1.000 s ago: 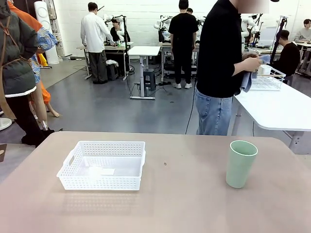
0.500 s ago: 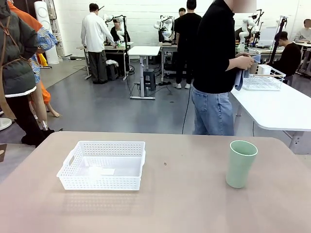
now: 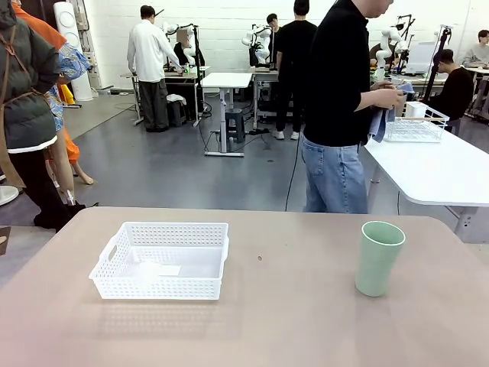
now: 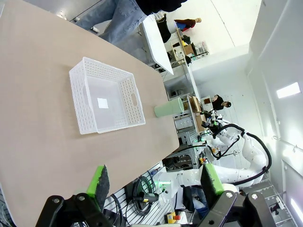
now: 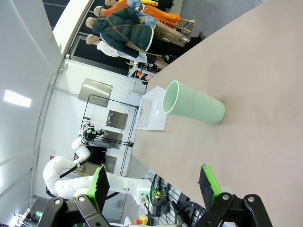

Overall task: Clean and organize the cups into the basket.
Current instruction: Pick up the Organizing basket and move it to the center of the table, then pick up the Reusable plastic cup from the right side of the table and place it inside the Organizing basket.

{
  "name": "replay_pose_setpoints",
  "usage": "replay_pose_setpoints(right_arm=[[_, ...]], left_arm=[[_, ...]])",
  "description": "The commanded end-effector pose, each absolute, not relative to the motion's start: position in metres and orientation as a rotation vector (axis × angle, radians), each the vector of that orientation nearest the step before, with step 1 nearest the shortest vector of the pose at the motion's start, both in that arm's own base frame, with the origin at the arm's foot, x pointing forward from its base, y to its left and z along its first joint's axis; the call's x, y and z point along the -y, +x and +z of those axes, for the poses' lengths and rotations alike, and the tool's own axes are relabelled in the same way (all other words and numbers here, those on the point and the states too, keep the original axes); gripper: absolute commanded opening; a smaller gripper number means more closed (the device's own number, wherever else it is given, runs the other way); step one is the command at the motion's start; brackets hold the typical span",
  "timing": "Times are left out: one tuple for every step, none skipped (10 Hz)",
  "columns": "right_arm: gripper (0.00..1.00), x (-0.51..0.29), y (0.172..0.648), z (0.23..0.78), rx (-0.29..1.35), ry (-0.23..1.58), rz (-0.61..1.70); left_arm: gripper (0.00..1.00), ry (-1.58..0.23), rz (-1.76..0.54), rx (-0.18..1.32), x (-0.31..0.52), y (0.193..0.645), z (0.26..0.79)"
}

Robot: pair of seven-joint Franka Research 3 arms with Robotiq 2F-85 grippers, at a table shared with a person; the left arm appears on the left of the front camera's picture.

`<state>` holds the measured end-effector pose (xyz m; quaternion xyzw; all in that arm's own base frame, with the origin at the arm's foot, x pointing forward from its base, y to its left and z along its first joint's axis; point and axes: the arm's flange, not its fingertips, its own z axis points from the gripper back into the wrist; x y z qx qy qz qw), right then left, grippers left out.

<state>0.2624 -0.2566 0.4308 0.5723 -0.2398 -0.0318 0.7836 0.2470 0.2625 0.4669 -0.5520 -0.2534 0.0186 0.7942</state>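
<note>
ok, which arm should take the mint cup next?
Right, probably. The mint cup stands upright on the robot's right, ahead of the open right gripper; the left gripper faces the basket, farther off.

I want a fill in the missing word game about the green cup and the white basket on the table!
The cup is pale mint ____.
It stands ____ on the table, with its mouth facing up.
The white basket holds ____ cups.
The left gripper and the right gripper both have their jaws ____, with nothing between them.
Missing words: green; upright; no; open.
</note>
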Motion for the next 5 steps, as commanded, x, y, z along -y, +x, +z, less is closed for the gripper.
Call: replay_pose_setpoints(right_arm=[[1.00,0.2577,0.2613,0.4295,0.514,1.223,-0.065],[1.00,0.2577,0.2613,0.4295,0.514,1.223,-0.065],[1.00,0.2577,0.2613,0.4295,0.514,1.223,-0.065],[1.00,0.2577,0.2613,0.4295,0.514,1.223,-0.065],[1.00,0.2566,0.2624,0.4308,0.517,1.235,-0.069]], left_arm=[[1.00,-1.198,0.024,0.569,-0.2649,0.2461,0.4687],[1.00,-1.198,0.024,0.569,-0.2649,0.2461,0.4687],[1.00,-1.198,0.024,0.569,-0.2649,0.2461,0.4687],[1.00,-1.198,0.024,0.569,-0.2649,0.2461,0.4687],[1.00,-1.187,0.040,0.545,-0.2625,0.2470,0.4669]])
